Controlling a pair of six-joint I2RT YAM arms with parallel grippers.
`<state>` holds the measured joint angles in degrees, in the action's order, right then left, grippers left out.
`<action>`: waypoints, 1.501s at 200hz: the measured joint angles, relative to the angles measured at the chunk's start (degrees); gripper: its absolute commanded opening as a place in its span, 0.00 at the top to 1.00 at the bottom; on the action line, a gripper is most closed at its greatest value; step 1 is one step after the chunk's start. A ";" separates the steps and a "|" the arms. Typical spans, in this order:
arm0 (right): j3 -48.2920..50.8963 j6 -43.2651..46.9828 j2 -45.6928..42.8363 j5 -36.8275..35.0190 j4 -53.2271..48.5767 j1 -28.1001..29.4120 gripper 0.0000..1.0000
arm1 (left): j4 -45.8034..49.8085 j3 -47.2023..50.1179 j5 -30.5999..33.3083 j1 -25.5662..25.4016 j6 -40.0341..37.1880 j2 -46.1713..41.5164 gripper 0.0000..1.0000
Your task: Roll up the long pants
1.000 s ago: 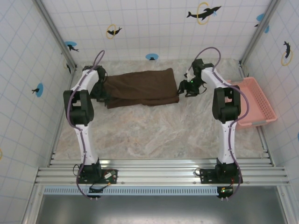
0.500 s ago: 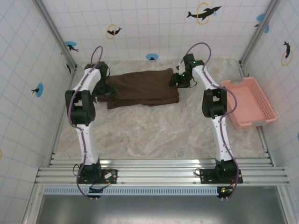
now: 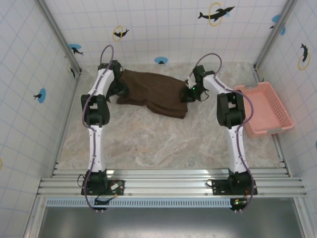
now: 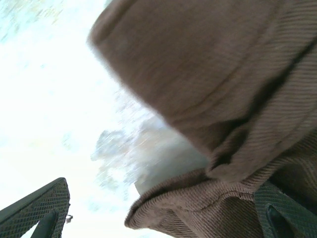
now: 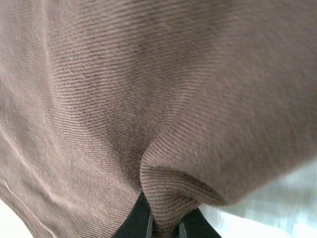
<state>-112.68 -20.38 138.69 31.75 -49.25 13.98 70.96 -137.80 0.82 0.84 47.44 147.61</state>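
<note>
Right gripper point(image 5: 163, 224) has just clamped onto a fold of the pants point(image 3: 153, 91), which lie left of the basket point(image 3: 255, 86) and are now skewed. We judge turning them on the table is under way. Left gripper point(image 3: 119, 88) gapes wide at the end farthest from the basket. The wrist view confirms the pinch.

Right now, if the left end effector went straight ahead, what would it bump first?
Probably the dark brown fabric long pants, bunched right before the open left end effector.
</note>
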 measured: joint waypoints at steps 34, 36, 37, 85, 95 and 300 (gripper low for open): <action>16.61 0.09 -9.81 1.68 0.26 0.92 0.94 | -3.96 -3.39 -3.98 -0.61 3.43 3.02 0.03; 17.44 0.00 -10.34 1.77 0.22 1.18 0.94 | -4.13 -3.43 -3.72 -0.66 3.63 3.19 0.03; 17.97 -0.02 -10.67 1.84 0.20 1.27 0.94 | -4.11 -3.52 -3.78 -0.68 3.74 3.23 0.03; 24.87 -3.15 -15.41 2.43 -1.44 13.75 0.84 | -9.42 -4.50 -5.95 -2.34 7.30 3.76 0.03; 24.87 -3.91 -15.43 2.64 -1.46 16.94 0.78 | -10.43 -4.68 -6.29 -2.64 7.50 3.87 0.03; 38.10 36.65 -34.36 -32.06 -3.52 36.92 0.35 | -30.86 54.29 21.16 -1.84 -26.49 -59.28 0.19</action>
<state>-74.59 16.27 104.33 -0.32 -52.77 50.89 40.10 -83.50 21.98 -0.99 20.95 88.33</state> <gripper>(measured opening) 0.656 0.775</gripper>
